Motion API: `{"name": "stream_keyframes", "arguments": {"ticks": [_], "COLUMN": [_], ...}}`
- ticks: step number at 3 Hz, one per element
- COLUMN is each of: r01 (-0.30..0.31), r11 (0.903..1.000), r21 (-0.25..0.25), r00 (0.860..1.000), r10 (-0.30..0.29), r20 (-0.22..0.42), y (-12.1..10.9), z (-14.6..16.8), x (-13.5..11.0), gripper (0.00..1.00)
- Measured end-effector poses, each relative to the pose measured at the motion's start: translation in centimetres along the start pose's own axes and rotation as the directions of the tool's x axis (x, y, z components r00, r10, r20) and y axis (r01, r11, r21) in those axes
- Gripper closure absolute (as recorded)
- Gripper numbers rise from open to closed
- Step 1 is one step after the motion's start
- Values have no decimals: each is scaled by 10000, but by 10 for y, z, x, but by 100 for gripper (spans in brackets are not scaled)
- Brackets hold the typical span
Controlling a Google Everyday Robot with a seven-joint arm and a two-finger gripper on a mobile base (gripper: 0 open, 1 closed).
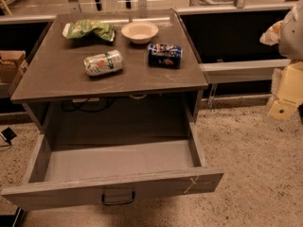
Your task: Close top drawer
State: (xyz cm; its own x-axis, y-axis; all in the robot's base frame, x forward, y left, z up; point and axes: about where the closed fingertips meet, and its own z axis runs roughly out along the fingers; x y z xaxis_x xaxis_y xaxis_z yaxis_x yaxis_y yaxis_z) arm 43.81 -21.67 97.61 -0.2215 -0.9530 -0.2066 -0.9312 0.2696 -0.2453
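At the far left a cardboard box (pixel 9 63) sits beside the grey cabinet (pixel 52 82), clear of the work. The top drawer (pixel 61 196) is pulled well out of the cabinet toward the camera. Its deep plain front hangs at the bottom of the view and its inside is bare, so nothing stands in the way of its travel. On the cabinet top, from left to right, lie a green snack bag (pixel 90 30), a pale can (pixel 103 62) on its side, a white bowl (pixel 139 31) and a blue can (pixel 164 55) on its side, all set back from the drawer opening. The small dark wire handle (pixel 118 198) is at the centre of the drawer front, and a pale crossed scratch (pixel 191 184) marks its right end. The gripper (pixel 284 98) hangs at the far right edge of the view, well apart from the drawer and touching nothing; whether it is spread or closed cannot be told here. The closing appears not to have begun: the step in hand is the approach. The next move likely calls for bringing the gripper across and down to the drawer front, near the handle. It would then push squarely toward the cabinet, so that the drawer runs in straight rather than skewing on its slides.
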Motion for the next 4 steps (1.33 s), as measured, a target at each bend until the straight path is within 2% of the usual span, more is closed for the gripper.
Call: {"name": "stream_keyframes", "arguments": {"ticks": [1, 2, 3, 4], "r01": [0, -22, -464, -718], "r11": [10000, 9996, 9974, 9946], "r21": [0, -293, -548, -750], "r00": [10000, 9992, 9931, 9847], "r10": [0, 34, 520, 826], "r20": [0, 401, 1047, 1533], "y": [0, 6, 30, 57], "z": [0, 15, 61, 124], "x": [0, -3, 4, 13], "gripper": [0, 0, 0, 19]}}
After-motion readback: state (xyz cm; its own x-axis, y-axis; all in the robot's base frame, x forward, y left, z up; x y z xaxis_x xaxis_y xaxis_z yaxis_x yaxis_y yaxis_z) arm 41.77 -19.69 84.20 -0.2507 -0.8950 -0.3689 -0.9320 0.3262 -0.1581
